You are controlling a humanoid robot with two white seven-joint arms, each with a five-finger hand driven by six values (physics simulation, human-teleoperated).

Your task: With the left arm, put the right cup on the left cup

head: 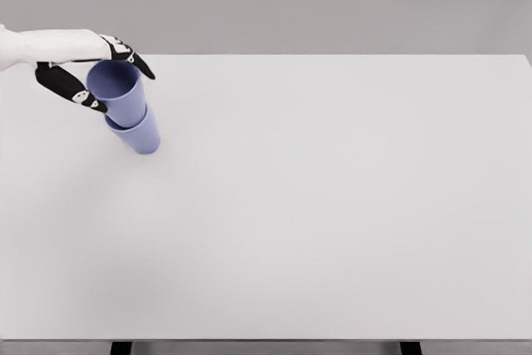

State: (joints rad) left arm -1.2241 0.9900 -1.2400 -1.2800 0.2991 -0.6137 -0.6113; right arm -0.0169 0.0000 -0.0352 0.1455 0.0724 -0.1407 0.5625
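At the far left, the left hand [91, 72], white-shelled with black fingers [133, 57], wraps around the rim of the upper cup [116, 89], thumb on the near side and fingers on the far side. This cup is smooth, matte blue-lilac and tapered, its round mouth open toward the camera. It sits nested in the lower cup [141, 135], same colour and shape, standing on the plain pale-grey worktop [332, 205] near its far left corner.
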